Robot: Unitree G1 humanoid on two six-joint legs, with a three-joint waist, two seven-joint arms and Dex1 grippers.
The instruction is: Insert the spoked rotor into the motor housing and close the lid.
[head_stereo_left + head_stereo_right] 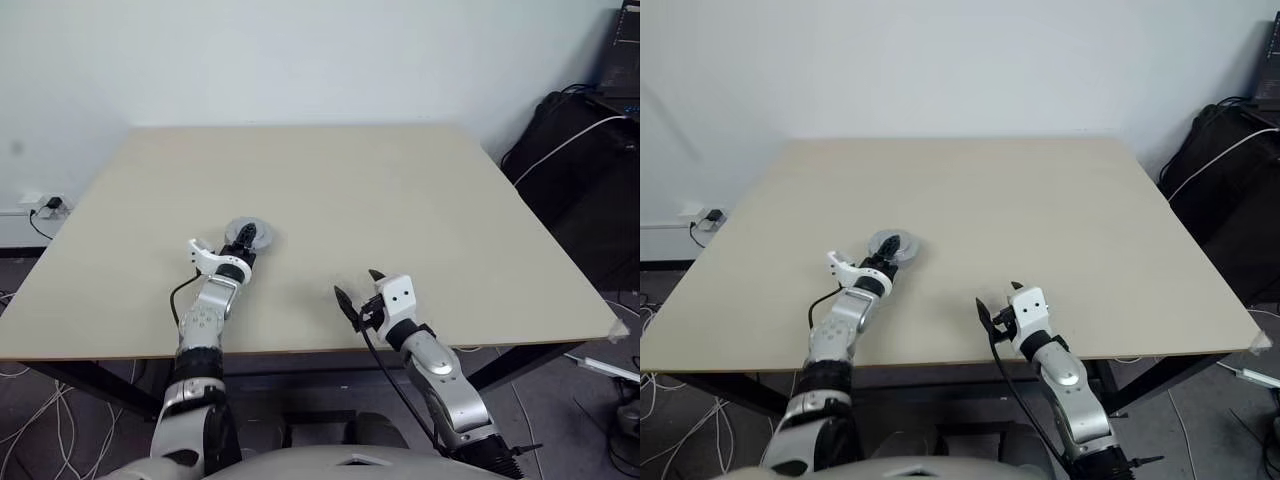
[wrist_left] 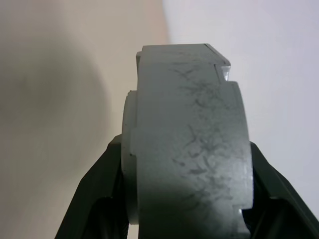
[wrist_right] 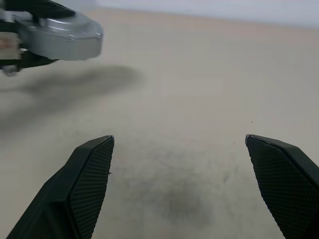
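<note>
Our left claw (image 1: 243, 243) pinches the closed grey motor assembly (image 2: 189, 154) above the counter (image 1: 420, 200); our right claw (image 1: 358, 292) hangs spread and empty. We judge assembly done, only set-down left.

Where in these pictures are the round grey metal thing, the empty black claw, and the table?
Round silver-grey metal disc (image 3: 62, 35): right wrist view, on its rim.
Right end effector, black two-fingered (image 3: 179, 184): right wrist view, midway between its open fingertips.
Beige wooden table (image 1: 400, 190): left eye view, bare top.
</note>
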